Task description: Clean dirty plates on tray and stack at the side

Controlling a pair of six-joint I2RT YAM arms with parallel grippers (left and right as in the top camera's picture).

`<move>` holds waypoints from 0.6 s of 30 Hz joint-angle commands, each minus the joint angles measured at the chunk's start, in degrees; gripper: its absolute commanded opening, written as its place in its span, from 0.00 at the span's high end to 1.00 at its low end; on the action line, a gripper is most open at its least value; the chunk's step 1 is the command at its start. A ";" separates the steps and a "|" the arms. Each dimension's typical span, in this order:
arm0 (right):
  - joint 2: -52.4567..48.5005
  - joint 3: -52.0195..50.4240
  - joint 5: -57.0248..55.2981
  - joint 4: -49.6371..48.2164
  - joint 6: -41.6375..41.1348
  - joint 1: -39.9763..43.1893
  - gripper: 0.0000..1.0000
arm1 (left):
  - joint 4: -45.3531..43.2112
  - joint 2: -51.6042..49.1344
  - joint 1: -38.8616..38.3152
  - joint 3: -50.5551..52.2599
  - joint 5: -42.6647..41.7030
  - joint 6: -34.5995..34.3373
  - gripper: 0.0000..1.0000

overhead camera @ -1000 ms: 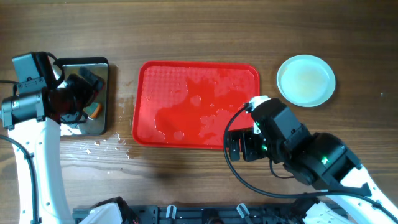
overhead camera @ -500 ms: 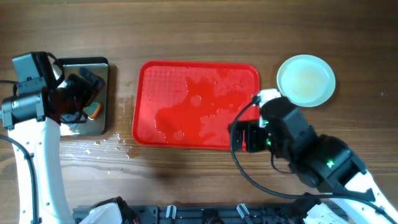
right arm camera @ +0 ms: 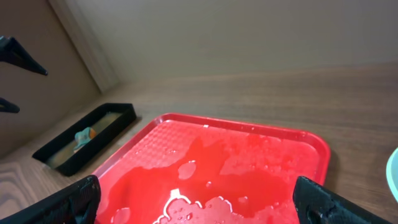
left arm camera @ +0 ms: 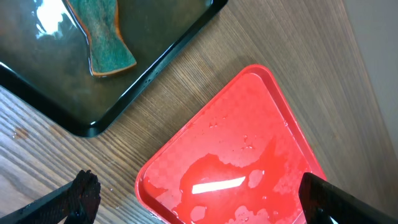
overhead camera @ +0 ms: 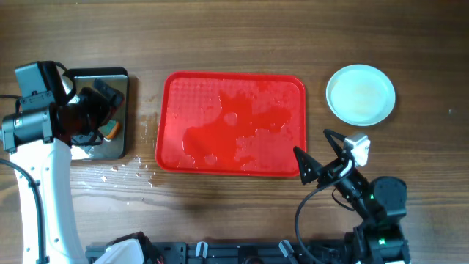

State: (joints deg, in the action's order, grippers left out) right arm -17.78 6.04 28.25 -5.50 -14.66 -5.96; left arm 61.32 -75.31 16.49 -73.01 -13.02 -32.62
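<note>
The red tray (overhead camera: 231, 123) lies at the table's centre, wet with puddles and with no plate on it. It also shows in the left wrist view (left arm camera: 249, 155) and the right wrist view (right arm camera: 217, 168). A pale blue-white plate (overhead camera: 360, 94) sits on the table right of the tray; I cannot tell whether others lie under it. Its edge shows in the right wrist view (right arm camera: 394, 169). My right gripper (overhead camera: 319, 155) (right arm camera: 202, 202) is open and empty, near the tray's front right corner. My left gripper (overhead camera: 106, 110) (left arm camera: 199, 205) is open and empty over the black pan.
The black metal pan (overhead camera: 117, 77) stands left of the tray and holds a teal-and-orange sponge (left arm camera: 102, 37). The pan also shows far left in the right wrist view (right arm camera: 87, 140). Water drops (overhead camera: 128, 167) lie on the wood in front of the pan.
My right arm has drawn back from the tray's right side and tilted up. The left arm, tray and plate have not moved.
</note>
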 commanded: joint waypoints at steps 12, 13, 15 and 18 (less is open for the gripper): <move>17.62 -5.75 -12.07 4.31 -0.09 13.86 0.00 | -0.17 0.37 -0.13 0.02 -0.44 0.70 0.00; 17.64 -5.75 -13.42 4.52 3.15 14.51 0.00 | -0.17 0.37 -0.13 0.02 -0.44 0.70 0.00; 17.64 -5.75 -15.23 4.70 14.01 14.56 0.00 | -0.17 0.37 -0.13 0.02 -0.44 0.70 0.00; 17.64 -5.75 -15.43 4.70 19.82 14.56 0.00 | -0.17 0.37 -0.13 0.02 -0.44 0.70 0.00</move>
State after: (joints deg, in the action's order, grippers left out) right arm -0.99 0.38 15.20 -0.73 -3.62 8.36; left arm 61.30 -75.31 16.49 -73.01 -12.99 -32.62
